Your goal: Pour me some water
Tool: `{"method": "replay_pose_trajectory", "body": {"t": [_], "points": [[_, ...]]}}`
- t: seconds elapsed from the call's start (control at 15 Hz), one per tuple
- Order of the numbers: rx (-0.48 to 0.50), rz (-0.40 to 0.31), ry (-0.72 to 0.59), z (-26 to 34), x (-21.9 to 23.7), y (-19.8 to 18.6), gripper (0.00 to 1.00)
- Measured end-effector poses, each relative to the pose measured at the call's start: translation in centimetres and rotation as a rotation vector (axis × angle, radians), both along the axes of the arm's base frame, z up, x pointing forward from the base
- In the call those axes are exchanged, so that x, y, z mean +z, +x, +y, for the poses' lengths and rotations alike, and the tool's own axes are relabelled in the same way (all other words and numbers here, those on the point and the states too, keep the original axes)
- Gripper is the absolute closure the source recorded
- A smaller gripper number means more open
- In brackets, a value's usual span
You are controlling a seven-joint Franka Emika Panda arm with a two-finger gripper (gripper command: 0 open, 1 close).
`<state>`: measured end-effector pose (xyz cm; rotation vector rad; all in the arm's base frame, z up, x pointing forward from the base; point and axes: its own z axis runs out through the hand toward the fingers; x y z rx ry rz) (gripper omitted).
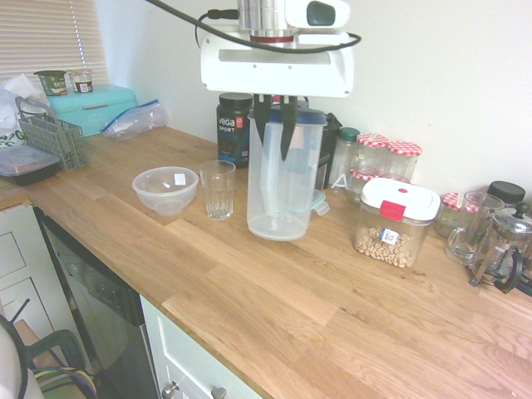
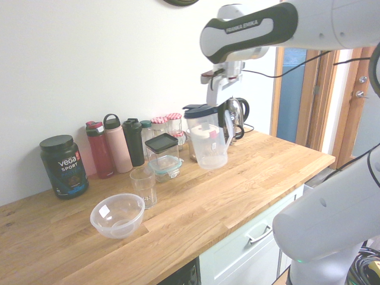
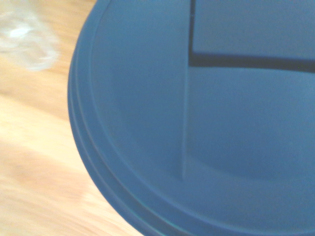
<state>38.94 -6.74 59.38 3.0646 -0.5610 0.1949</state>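
Indoors, a wooden table (image 1: 208,283) runs along a plain white wall (image 1: 449,50), its pale planks laid in strips. Below it are white cabinets (image 2: 237,237) and a dark appliance front (image 1: 96,283). Window blinds (image 1: 50,33) hang at one end of the room; beyond the other end are a blue door panel (image 2: 292,95) and a white door (image 2: 363,119) in wooden frames.

The tall clear pitcher (image 1: 283,187), with a dark blue lid (image 1: 309,116), is held upright above the table. The tool (image 1: 273,150) is clenched on the pitcher's handle side, its dark fingers close together. A drinking glass (image 1: 218,191) stands near the pitcher, and just beside the glass is a clear plastic bowl (image 1: 166,191).

Against the wall are a black Vega tub (image 2: 64,166), bottles (image 2: 101,149) and jars with red checked lids (image 1: 404,158). A white-lidded box (image 1: 397,220) of pale pieces is nearby.

The pitcher hides part of what stands behind it, and its cloudy wall makes any water inside hard to make out. In the first exterior view, the French press (image 1: 503,245) is cut off at the edge. The wrist view is soft and shows only part of the lid, with something clear and blurred at a corner.
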Motion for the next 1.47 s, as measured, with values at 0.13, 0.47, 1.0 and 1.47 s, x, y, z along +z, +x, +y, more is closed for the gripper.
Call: {"method": "replay_pose_trajectory", "body": {"t": [0.13, 0.47, 1.0, 1.47], "points": [[0.104, 0.055, -0.05, 4.0, 1.1, 2.4, 1.0], [0.326, 0.213, -0.19, 10.0, 0.4, 6.7, 1.0], [0.608, 0.417, -0.544, 16.0, -4.0, 7.3, 1.0], [0.653, 0.437, -0.666, 19.6, -6.4, 7.4, 1.0]]}}
